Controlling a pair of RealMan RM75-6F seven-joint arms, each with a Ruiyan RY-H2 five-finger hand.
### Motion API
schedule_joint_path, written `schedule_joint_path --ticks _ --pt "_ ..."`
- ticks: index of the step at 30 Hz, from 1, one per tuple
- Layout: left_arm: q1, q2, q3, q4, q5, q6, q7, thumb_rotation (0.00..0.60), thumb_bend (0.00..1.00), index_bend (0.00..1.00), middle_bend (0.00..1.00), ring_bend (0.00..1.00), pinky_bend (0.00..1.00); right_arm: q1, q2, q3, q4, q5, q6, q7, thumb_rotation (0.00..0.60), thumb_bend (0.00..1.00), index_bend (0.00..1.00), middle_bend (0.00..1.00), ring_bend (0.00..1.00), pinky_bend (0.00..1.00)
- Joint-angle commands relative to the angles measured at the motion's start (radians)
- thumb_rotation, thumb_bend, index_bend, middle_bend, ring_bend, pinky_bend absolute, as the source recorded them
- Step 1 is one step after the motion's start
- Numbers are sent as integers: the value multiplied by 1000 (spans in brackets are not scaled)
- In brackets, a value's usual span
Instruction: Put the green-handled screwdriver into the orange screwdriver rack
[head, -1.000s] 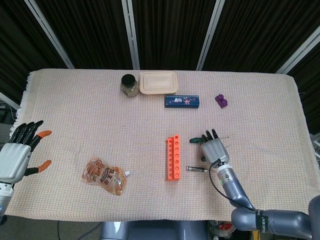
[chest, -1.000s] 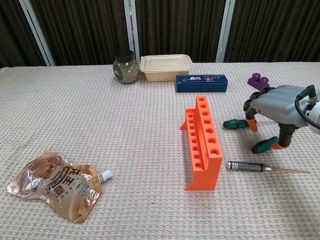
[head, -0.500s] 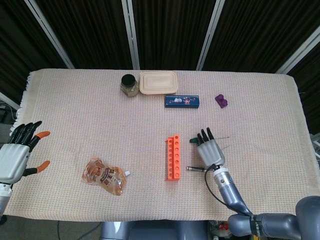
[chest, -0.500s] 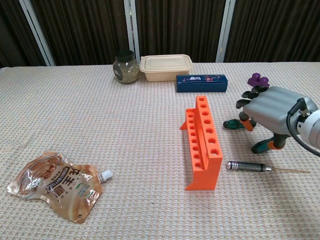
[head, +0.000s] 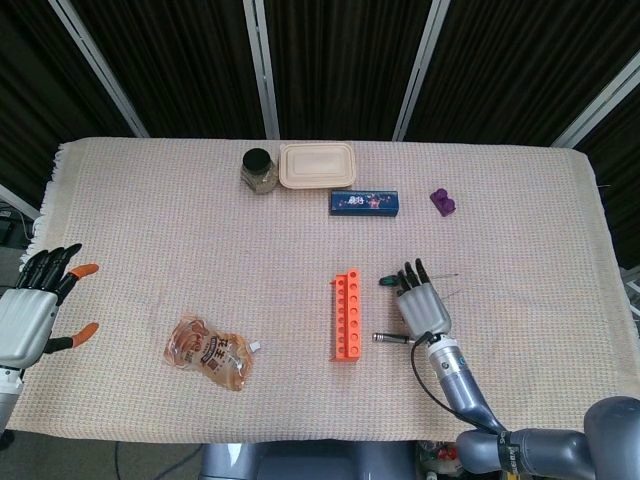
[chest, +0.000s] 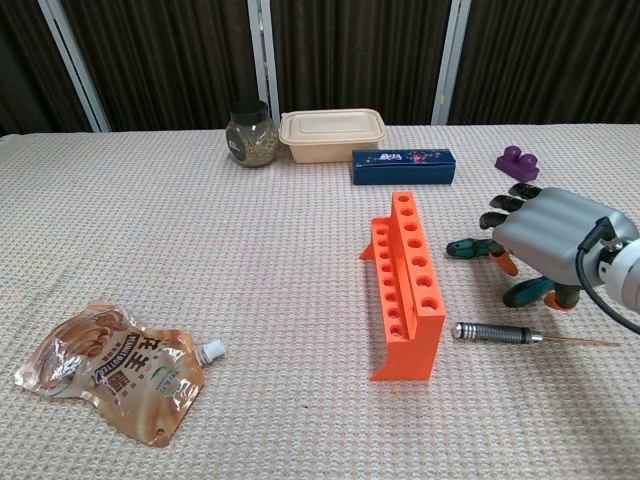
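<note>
The green-handled screwdriver (chest: 465, 247) lies flat on the cloth just right of the orange rack (chest: 405, 280), its handle end poking out from under my right hand (chest: 548, 238). That hand hovers low over the screwdriver's shaft with fingers spread, and I see no grip on it. In the head view the handle (head: 385, 281) shows beside the rack (head: 347, 315), ahead of the right hand (head: 420, 305). My left hand (head: 35, 310) hangs at the table's far left edge, fingers apart and empty.
A metal-handled screwdriver (chest: 495, 333) lies near the rack's front end. Along the back stand a jar (chest: 250, 133), a cream lidded box (chest: 332, 133), a blue box (chest: 403, 166) and a purple block (chest: 515, 160). A snack pouch (chest: 110, 368) lies front left.
My right hand has sunk lower and flattened over the green-handled screwdriver, drawing slightly back toward me. The screwdriver, the rack and the left hand have stayed in place.
</note>
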Motion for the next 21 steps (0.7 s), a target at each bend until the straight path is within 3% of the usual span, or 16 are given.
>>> schedule_joint_path --ticks 1,14,21 --pt "-1 0 1 -3 1 -1 2 600 190 215 10 0 0 -6 4 0 1 0 -8 9 600 163 476 126 0 0" --pt "4 9 7 -17 1 0 10 600 190 211 7 0 0 -18 -9 11 31 -11 -40 40 600 163 499 132 0 0" --pt "5 10 7 -14 -5 -1 6 600 192 212 5 0 0 -21 -18 23 43 -12 -47 46 600 163 559 166 0 0"
